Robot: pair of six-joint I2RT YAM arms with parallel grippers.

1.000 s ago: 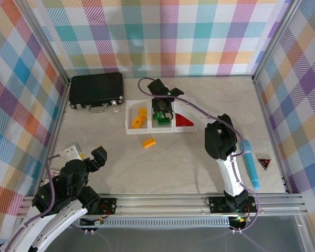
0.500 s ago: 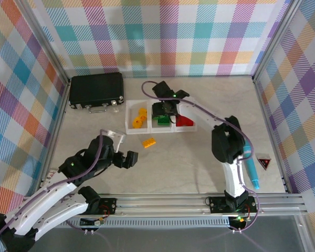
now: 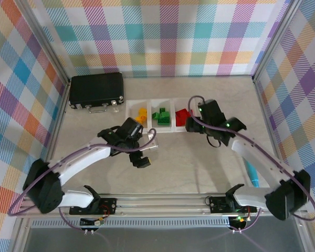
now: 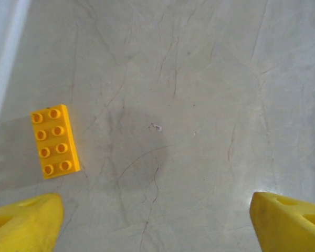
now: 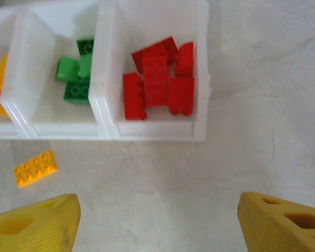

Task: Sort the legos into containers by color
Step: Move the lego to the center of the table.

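One yellow brick lies loose on the surface, just in front of the trays; every other brick in view sits in a tray.

The left tool hangs right above the yellow brick, jaws wide apart and holding nothing. From that tool the brick lies ahead and off to the left, just beyond the fingertip at the left of its view rather than between the two. Its long axis runs nearly straight away from the tool, tilted a little, so the jaws would close across its short side with little turning. By my reading the move calls for a shift left and forward, then a drop.

The right tool is also wide open and empty, hovering by the front of the red tray. The brick sits at the far left of its view, so the left arm is nearer and better placed.

Three trays stand joined in a row. The right one holds about five red bricks, packed close. The middle one holds a few green bricks. The left one holds yellow bricks, and that is where the loose one belongs.
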